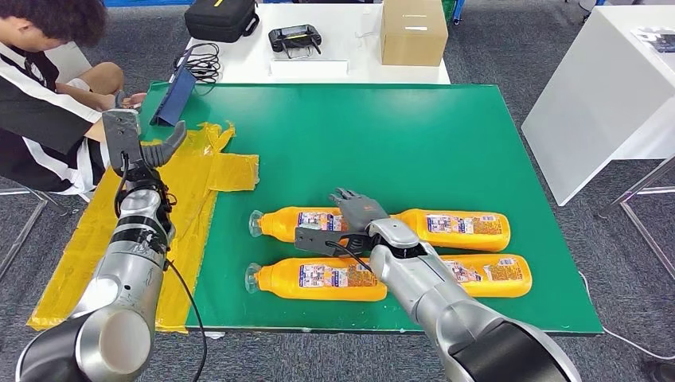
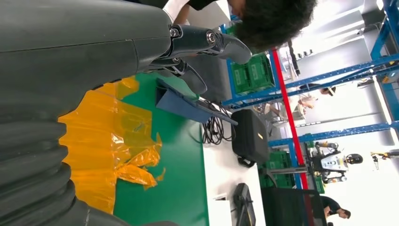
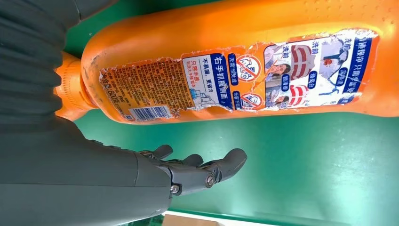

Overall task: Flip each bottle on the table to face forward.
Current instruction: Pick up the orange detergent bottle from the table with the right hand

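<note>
Four bottles lying on the mat, my right hand (image 1: pixel 360 213) hovering among them.

I'm seeing two near bottles (image 1: pixel 318 278) (image 1: pixel 489 275) lying along the mat's (image 1: pixel 446 135) front edge, two far bottles (image 1: pixel 298 223) (image 1: pixel 458 229) just behind. My right hand is hanging between the rows, fingers apart, gripping nothing. My left hand (image 1: pixel 139 143) is idling over the yellow film (image 1: pixel 195 171) at the left edge, fingers spread.

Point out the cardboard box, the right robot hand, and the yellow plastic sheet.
cardboard box (image 1: pixel 413 32), head view, front face.
right robot hand (image 1: pixel 356 216), head view, back of the hand above the bottles.
yellow plastic sheet (image 1: pixel 191 171), head view, crumpled part on the green mat.
</note>
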